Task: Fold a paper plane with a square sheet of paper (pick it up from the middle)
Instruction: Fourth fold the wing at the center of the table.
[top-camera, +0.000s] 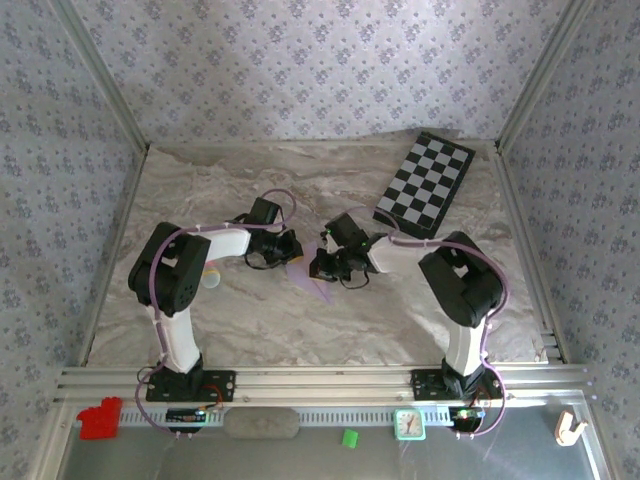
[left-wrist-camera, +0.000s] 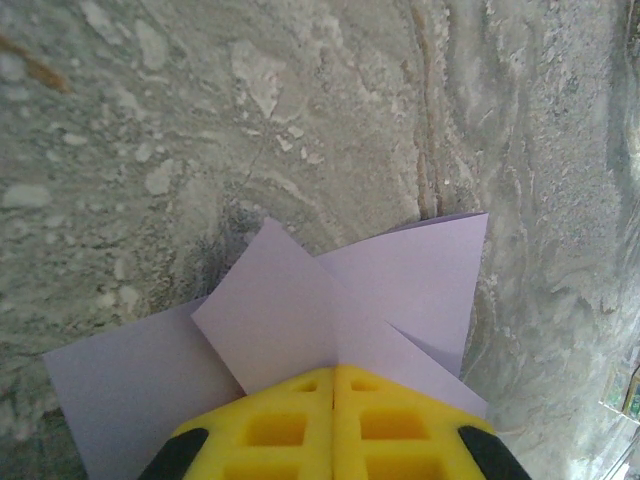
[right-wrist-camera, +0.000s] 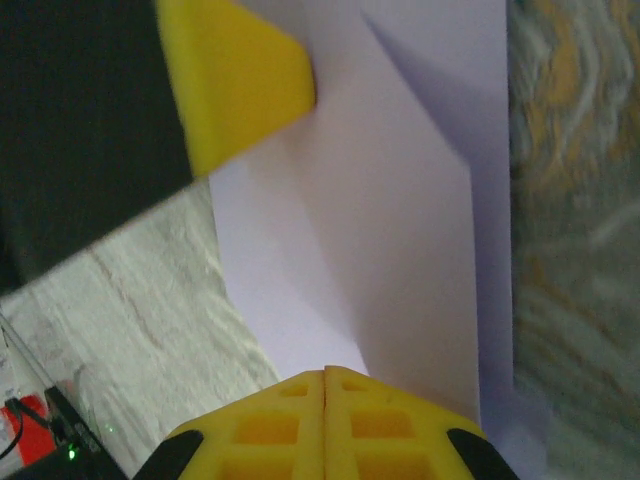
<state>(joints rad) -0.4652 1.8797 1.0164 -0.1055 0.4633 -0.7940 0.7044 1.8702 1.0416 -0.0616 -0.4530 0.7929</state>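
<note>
We're gripping the half-folded lilac paper (left-wrist-camera: 400, 270) with both arms. Left gripper (left-wrist-camera: 335, 368) and right gripper (right-wrist-camera: 325, 372) are each squeezing fully closed on it.

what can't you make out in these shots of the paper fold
Top view: most of the lilac paper, small and hidden under the left gripper and right gripper.
Left wrist view: the paper's near edge, cut off by the frame and the shut yellow fingers.
Right wrist view: table at right blurred; the paper's far end leaves the top edge.
Both wrist views: whether the paper is pinched or only pressed; the fingers cover the contact.
</note>
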